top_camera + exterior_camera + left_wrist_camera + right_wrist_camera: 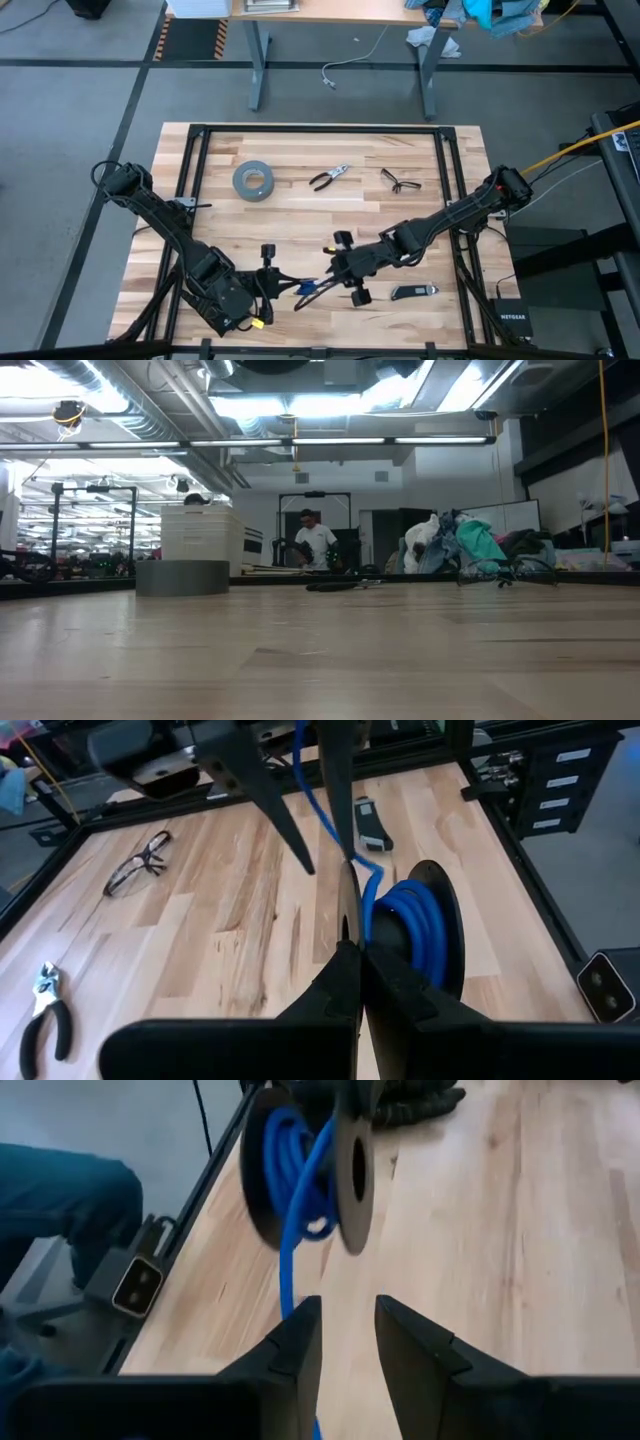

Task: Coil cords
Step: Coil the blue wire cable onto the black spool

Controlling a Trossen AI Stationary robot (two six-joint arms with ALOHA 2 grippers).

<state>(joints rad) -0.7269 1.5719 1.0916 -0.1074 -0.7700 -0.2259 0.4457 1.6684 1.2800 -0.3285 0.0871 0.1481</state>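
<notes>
Most of the blue cord (405, 920) is already wound around a small black spool (350, 1165) near the front of the worktop (300, 215), between the two arms. The left gripper (352, 955) is squeezed tight on the spool. The right gripper (345, 1345) is partly open, and a loose end of cord that seems left to wind runs beside its fingers; whether it pinches the cord is hard to tell.

Bare wood spans mid-table between the tape roll (253, 180), pliers (329, 177), glasses (400, 181) and, seemingly, the near-edge arms.
</notes>
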